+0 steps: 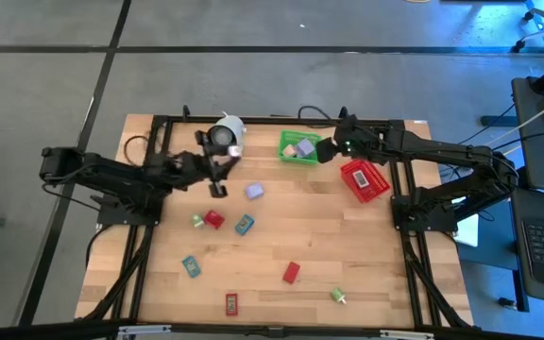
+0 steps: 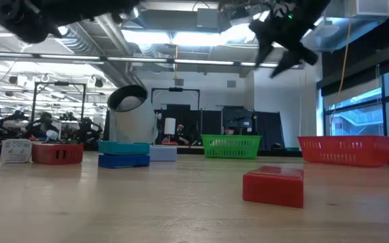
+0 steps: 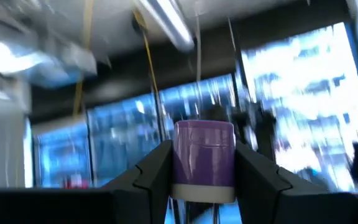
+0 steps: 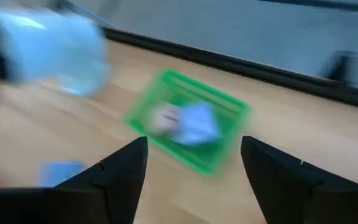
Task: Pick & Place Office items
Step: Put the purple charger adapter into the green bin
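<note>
My left gripper (image 1: 217, 187) is up over the table's far left part, beside the white roll (image 1: 225, 132), and is shut on a purple piece with a white base (image 3: 204, 155). My right gripper (image 1: 329, 149) is open and empty, raised beside the green basket (image 1: 300, 148), which holds a lavender piece (image 4: 197, 124) and a white one. The right gripper also shows in its wrist view (image 4: 194, 180). Several small pieces lie on the wood: a lavender block (image 1: 254, 192), red blocks (image 1: 214, 220) (image 1: 291, 273), and teal packets (image 1: 244, 225) (image 1: 190, 266). My left gripper pinches the purple piece by its two opposite sides (image 3: 180, 163) between its two fingers. The piece stands upright between the fingers, its white base toward the gripper. Only the room shows behind it, so it is lifted clear of the table.
The red basket (image 1: 365, 179) stands right of the green one. A red packet (image 1: 231, 304) and a green piece (image 1: 337, 297) lie near the front edge. In the low view a red block (image 2: 273, 185) lies nearest, with a teal and blue stack (image 2: 123, 154) farther back.
</note>
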Robot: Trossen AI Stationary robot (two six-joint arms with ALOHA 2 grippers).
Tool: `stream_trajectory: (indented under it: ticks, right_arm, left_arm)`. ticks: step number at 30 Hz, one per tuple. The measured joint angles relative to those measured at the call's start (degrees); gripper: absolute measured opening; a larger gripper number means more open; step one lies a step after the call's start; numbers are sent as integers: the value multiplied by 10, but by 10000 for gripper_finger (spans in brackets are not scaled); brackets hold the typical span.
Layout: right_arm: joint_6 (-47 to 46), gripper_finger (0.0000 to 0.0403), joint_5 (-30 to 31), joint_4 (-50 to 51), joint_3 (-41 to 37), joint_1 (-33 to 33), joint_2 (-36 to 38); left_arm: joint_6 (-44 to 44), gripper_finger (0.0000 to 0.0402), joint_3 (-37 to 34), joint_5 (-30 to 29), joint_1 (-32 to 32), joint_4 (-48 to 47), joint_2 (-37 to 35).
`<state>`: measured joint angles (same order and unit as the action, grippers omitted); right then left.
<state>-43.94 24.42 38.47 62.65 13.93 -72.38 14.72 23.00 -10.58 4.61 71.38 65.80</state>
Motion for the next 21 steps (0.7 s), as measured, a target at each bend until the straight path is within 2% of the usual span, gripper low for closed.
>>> stream_trajectory:
  ticks: [4,8,13,21]
  right_arm:
    - [25,260,-33,-127,0,-19,0]
    - [26,260,-33,-216,0,-36,0]
    - [2,264,-48,-267,1,-41,-18]
    - [-76,306,-118,-303,1,-41,-80]
  left_arm:
    - [0,136,62,-17,5,-206,20]
    - [16,136,111,-57,21,-323,53]
    - [72,136,161,-95,34,-360,115]
    - [98,136,233,-94,35,-361,211]
